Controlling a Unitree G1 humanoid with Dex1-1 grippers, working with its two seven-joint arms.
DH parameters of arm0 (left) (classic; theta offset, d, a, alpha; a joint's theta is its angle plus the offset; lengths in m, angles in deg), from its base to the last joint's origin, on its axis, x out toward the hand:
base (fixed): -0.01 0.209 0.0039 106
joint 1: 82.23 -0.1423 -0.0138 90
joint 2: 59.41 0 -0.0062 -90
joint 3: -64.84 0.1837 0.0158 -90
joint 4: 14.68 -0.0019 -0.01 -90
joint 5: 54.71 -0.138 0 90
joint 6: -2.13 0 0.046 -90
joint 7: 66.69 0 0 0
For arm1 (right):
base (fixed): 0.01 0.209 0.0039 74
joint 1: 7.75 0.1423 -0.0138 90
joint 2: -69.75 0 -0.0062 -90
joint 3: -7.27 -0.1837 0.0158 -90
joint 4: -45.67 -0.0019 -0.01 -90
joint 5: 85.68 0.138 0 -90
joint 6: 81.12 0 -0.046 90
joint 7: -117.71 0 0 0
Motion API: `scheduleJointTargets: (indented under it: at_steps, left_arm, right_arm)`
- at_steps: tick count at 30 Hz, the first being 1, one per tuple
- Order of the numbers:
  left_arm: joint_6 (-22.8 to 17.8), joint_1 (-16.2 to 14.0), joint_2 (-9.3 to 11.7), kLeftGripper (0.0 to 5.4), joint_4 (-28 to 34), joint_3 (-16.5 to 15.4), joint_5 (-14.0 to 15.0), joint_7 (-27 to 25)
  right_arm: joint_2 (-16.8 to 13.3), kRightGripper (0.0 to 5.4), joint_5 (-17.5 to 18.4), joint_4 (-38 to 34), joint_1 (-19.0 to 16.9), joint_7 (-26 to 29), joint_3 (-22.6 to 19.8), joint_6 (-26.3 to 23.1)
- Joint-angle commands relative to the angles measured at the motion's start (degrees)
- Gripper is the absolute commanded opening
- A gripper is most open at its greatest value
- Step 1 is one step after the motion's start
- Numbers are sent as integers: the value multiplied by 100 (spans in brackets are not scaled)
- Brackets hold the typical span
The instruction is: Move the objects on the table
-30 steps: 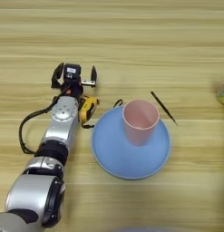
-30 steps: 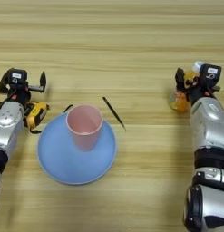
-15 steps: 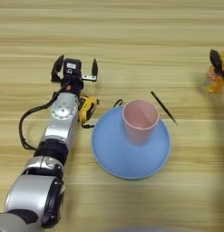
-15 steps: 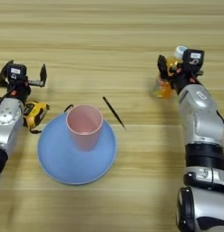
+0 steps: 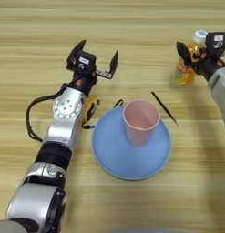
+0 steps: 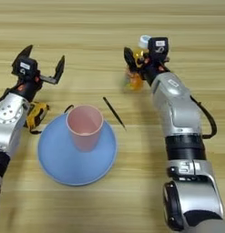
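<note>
A pale pink cup (image 5: pixel 141 121) stands upright on a blue plate (image 5: pixel 115 160) at the middle of the table (image 5: pixel 50 18). A thin black stick (image 5: pixel 164 108) lies just right of the plate. My right gripper (image 6: pixel 138 61) is shut on a small orange-drink bottle (image 6: pixel 134 80) with a white cap (image 6: pixel 144 41), holding it over the table behind and right of the stick. My left gripper (image 5: pixel 94 55) is open with nothing between its fingers, behind and left of the plate.
A small yellow and black item (image 5: pixel 89 112) lies by the plate's left rim, partly under my left forearm. A black cable loops off that arm at the left (image 5: pixel 31 119).
My right gripper has carried the orange-drink bottle leftward from the right edge toward the middle. My left gripper has moved right and farther back. Cup, plate and stick are unmoved.
</note>
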State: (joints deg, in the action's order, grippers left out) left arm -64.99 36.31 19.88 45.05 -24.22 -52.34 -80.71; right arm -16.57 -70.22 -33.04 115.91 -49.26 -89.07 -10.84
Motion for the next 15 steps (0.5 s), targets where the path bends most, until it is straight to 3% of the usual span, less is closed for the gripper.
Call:
scheduleJointTargets:
  at_steps: [1, 4, 10, 15]
  left_arm:
    - [-232, -353, -97, 540, 868, 368, 542, -967]
    - [-383, -486, -115, 540, 1102, 523, 689, -1325]
    - [-447, -529, -87, 540, 1089, 546, 693, -1555]
    - [-398, -511, -78, 540, 994, 513, 611, -1559]
  right_arm:
    - [284, 357, -77, -268, 553, 91, 355, -1]
    - [475, 357, -111, -298, 753, 107, 538, 5]
    - [891, 357, -245, 60, 1217, 116, 812, 138]
    - [1258, 357, -304, -101, 1276, 190, 1099, 30]
